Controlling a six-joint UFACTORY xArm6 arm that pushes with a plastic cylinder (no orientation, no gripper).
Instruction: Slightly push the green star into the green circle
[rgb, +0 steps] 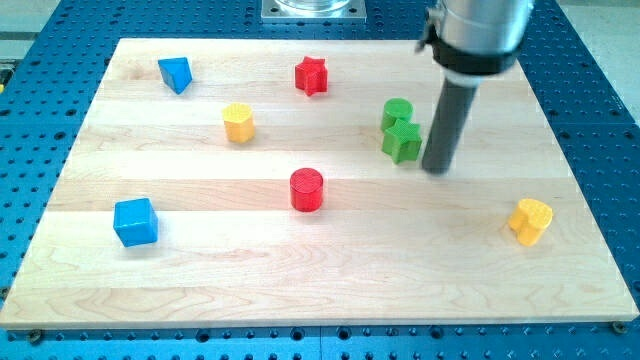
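The green star (402, 141) lies on the wooden board (320, 270), right of centre, touching the green circle (397, 113) just above it in the view. My tip (437, 168) rests on the board right next to the star's right side, slightly lower in the view. The dark rod rises from there toward the view's top.
A red star (311, 75) and a blue triangle (175, 74) lie near the view's top. A yellow hexagon (238, 122) is left of centre, a red circle (307, 189) mid-board, a blue cube (135, 221) lower left, a yellow heart (530, 220) lower right.
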